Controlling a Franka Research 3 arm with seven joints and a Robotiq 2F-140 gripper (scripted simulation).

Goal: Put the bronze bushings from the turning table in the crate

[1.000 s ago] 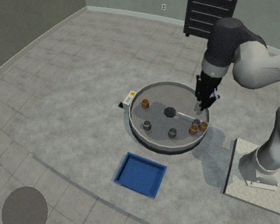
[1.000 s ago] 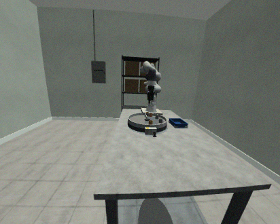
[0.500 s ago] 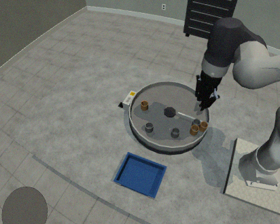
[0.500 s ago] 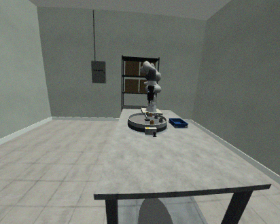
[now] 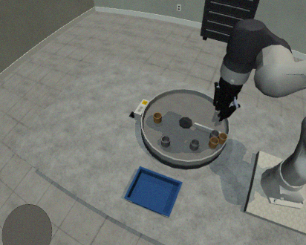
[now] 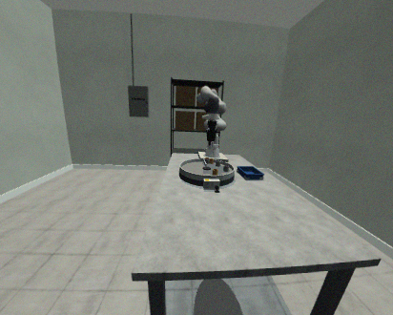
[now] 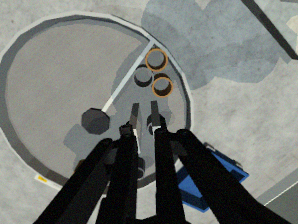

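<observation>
The round turning table (image 5: 184, 128) carries three bronze bushings: one at its left (image 5: 157, 117) and two close together at its right rim (image 5: 213, 142) (image 5: 222, 138). Three steel bushings stand on it: two at the front (image 5: 165, 141) (image 5: 194, 145) and one beside the bronze pair (image 5: 214, 134). My gripper (image 5: 224, 113) hangs above the table's right part, open and empty. In the wrist view my fingertips sit just short of the two bronze bushings (image 7: 156, 59) (image 7: 162, 85) and the steel one (image 7: 143, 76). The blue crate (image 5: 153, 191) lies in front of the table and looks empty.
A dark hub (image 5: 185, 122) with a white bar stands at the turning table's centre. A small control box (image 5: 142, 108) sits at its left rim. My arm's base plate (image 5: 281, 193) is at the right. A dark shelf (image 5: 227, 16) stands at the back.
</observation>
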